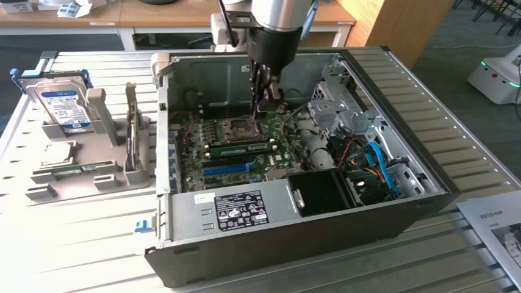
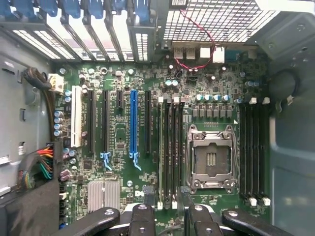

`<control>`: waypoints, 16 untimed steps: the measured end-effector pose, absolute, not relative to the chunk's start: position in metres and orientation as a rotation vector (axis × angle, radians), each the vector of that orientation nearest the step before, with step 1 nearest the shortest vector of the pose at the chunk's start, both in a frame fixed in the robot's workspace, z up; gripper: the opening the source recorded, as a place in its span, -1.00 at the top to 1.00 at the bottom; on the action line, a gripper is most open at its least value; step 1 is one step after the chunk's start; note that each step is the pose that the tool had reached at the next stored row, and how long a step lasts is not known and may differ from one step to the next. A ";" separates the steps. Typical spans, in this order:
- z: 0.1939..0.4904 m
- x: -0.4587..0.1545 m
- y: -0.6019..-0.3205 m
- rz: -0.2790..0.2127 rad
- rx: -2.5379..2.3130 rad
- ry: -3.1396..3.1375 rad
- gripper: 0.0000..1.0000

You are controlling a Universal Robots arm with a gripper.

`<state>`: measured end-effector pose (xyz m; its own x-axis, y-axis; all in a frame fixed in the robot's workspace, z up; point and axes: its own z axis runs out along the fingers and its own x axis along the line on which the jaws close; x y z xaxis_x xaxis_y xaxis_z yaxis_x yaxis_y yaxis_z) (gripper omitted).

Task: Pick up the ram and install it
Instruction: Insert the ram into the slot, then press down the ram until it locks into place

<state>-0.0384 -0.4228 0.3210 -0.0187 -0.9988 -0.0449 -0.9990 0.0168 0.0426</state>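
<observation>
- Pincer (image 1: 266, 107) partly open, nothing in it, hanging just beside the CPU socket (image 1: 241, 128).
- Ram (image 1: 243, 147) stands on edge in a slot beside the socket, toward the blue slot strip (image 1: 228, 168); looks seated.
- Probably light, stiff, thin, with fragile chips and contacts; best gripped across its flat faces near the top edge.
- Similar green stick (image 1: 82, 168) stands in the grey holder (image 1: 82, 183), well apart from the socket.

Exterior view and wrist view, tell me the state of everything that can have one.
computer case: side open, motherboard exposed.
pincer: open, empty, above the motherboard.
CPU socket: bare, no cooler.
ram: standing in a slot beside the CPU socket.
second green stick: standing on edge in the gray holder.
hard drive: upright in that holder.
</observation>
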 end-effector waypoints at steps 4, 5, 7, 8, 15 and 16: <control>0.327 -0.038 -0.423 0.097 -2.199 2.238 0.36; 0.328 -0.038 -0.423 0.097 -2.199 2.238 0.36; 0.331 -0.038 -0.423 0.097 -2.199 2.238 0.36; 0.333 -0.038 -0.423 0.097 -2.199 2.238 0.36; 0.335 -0.038 -0.423 0.097 -2.199 2.238 0.36; 0.335 -0.038 -0.423 0.097 -2.199 2.238 0.36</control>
